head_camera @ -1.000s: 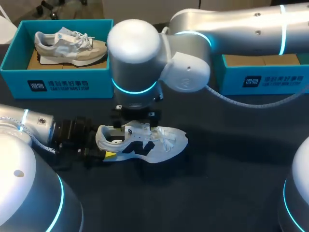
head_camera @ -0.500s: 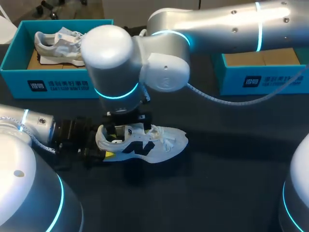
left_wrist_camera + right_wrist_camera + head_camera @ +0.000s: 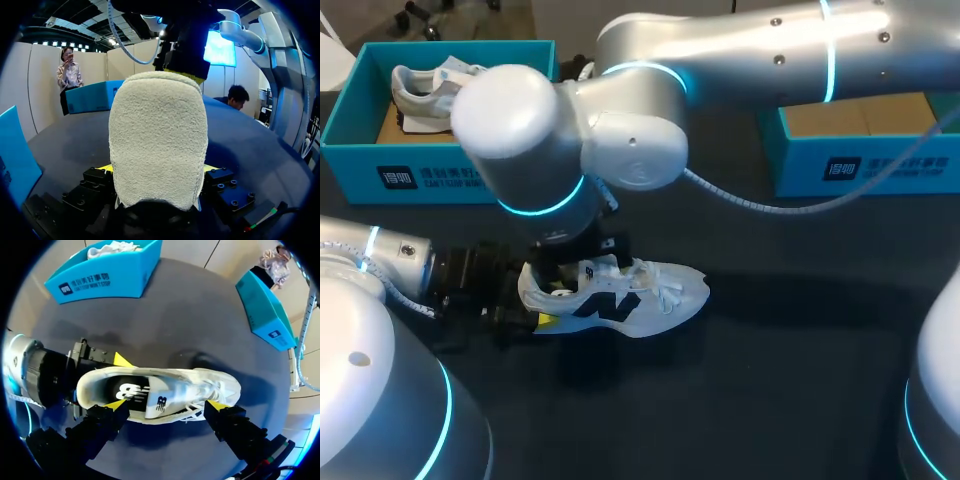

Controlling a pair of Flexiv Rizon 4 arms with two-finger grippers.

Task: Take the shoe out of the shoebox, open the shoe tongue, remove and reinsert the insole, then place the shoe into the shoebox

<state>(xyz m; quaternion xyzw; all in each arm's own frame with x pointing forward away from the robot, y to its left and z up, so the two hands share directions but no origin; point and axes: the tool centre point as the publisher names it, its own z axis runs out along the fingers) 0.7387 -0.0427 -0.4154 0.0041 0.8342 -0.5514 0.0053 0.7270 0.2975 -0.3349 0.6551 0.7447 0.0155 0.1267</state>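
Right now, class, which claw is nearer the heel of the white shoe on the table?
Left. The left claw grips the white shoe's heel from both sides; the right claw hangs open over the opening and laces, farther along the shoe.

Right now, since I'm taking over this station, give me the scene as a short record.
shoe: white, upright on the table
left gripper: shut on the shoe's heel
right gripper: open, above the shoe
left box: blue, holds a second shoe
right box: blue, no shoe visible inside
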